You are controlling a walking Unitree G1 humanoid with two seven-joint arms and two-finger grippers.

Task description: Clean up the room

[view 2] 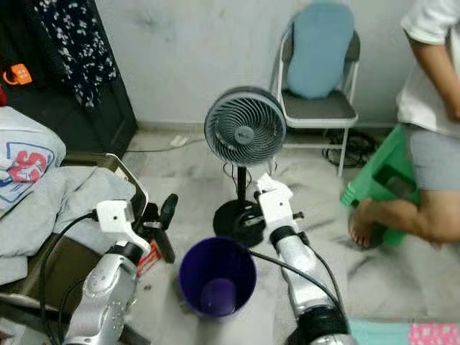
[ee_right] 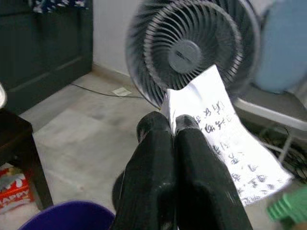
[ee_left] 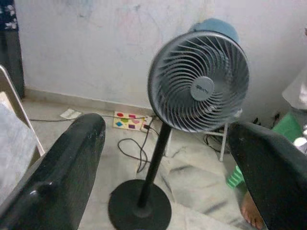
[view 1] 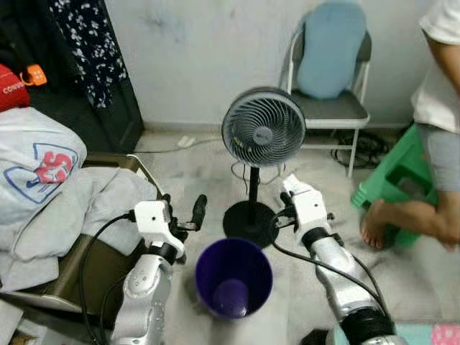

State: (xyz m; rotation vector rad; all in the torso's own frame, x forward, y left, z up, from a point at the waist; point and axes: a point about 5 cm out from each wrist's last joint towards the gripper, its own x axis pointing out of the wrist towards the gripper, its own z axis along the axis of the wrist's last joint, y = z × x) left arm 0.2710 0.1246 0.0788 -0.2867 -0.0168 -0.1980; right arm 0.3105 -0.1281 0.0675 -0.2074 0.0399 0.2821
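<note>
A purple bin (view 1: pixel 233 277) stands on the floor just before me, between my two arms. My right gripper (ee_right: pixel 172 122) is shut on a white slip of paper (ee_right: pixel 225 139) with dark print. It is held beyond the bin's far right rim, near the black base of a standing fan (view 1: pixel 262 128). The bin's rim (ee_right: pixel 67 215) lies below the right fingers. My left gripper (view 1: pixel 183 215) hovers at the bin's far left side, open, with nothing between its two black fingers (ee_left: pixel 72 163).
A heap of grey and white clothes (view 1: pixel 50 194) lies on a seat at the left. A person's bare foot (view 1: pixel 374 223) and a green stool (view 1: pixel 395 176) are at the right. A chair with a blue cushion (view 1: pixel 330 50) stands by the wall. Cables (ee_left: pixel 136 153) trail across the floor.
</note>
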